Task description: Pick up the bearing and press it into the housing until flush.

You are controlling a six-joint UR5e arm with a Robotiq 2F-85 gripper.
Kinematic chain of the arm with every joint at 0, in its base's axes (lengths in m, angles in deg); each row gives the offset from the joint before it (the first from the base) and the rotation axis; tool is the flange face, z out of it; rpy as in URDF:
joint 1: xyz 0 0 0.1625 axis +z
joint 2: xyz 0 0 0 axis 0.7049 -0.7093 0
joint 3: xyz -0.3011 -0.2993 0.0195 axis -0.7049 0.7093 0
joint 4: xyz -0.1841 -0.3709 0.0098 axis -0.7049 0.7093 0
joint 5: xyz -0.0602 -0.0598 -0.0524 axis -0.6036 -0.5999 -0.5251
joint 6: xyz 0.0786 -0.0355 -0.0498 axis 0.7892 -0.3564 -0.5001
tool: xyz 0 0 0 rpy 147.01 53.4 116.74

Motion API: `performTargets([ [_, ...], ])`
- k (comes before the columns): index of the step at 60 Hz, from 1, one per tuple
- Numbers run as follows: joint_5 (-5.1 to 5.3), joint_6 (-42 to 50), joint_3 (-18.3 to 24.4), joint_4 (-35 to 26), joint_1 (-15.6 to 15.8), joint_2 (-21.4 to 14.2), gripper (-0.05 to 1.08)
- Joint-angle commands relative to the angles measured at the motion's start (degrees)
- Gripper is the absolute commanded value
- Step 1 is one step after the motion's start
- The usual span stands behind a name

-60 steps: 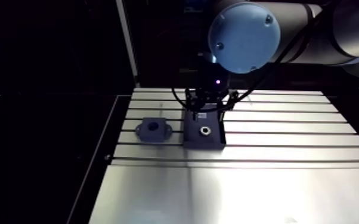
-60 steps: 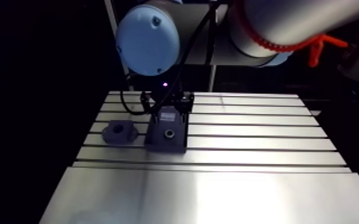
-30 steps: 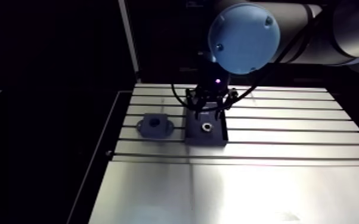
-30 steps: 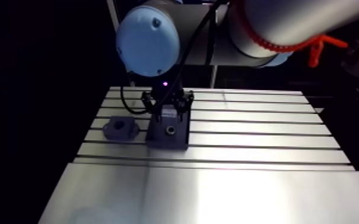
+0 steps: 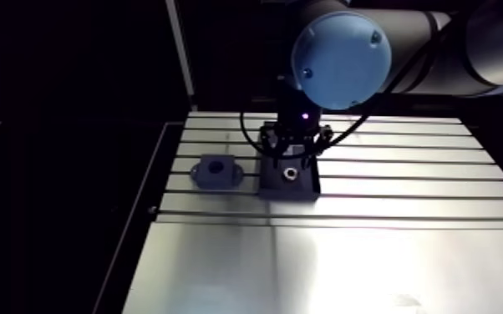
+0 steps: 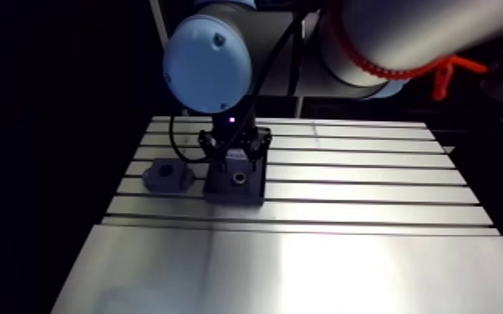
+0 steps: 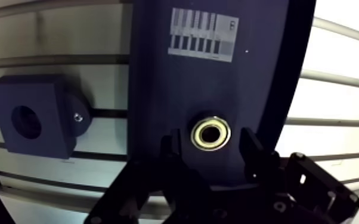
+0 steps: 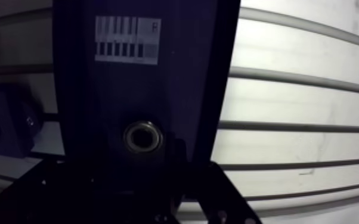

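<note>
Shiny metal, that is what the bearing (image 7: 212, 133) is made of. It is a little ring lying flat on the floor of a dark blue tray (image 7: 176, 89). Its hole looks straight up at me.

My pincer (image 7: 212, 148) hangs right over it, and it is open. One of my fingers (image 7: 254, 156) is on one side of the ring and the other is on the far side. A bit of dark tray shows between each finger and the ring. I am not touching it, and I hold nothing.

I think that is what matters most for my next move. The ring is round, so it has no long side to line up with. It only needs to sit in the middle between my two fingers, and it looks to be about there. So I guess I should go straight down and then squeeze, not slide sideways.

The housing (image 7: 31, 118) is a smaller blue block with a round hole that also faces up. It sits on the slotted metal table (image 7: 337, 101), near the dark tray but not touching it, off past one of my fingers. Once I have the ring, I judge I must carry it sideways across to that hole.
</note>
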Motion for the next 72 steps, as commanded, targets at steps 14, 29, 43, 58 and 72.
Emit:
performTargets([
  [14, -0.18, 0.0, -0.3, 0.1, 0.0, 0.4, 0.39],
  [29, -0.18, 0.0, -0.5, 0.1, 0.0, 0.5, 0.39],
  [43, -0.18, 0.0, -0.7, 0.2, 0.1, 0.5, 0.39],
  [58, -0.43, -0.2, -0.8, 1.9, 0.0, 0.9, 0.39],
  [72, -0.45, -0.2, -0.7, 1.9, 0.0, 1.1, 0.39],
])
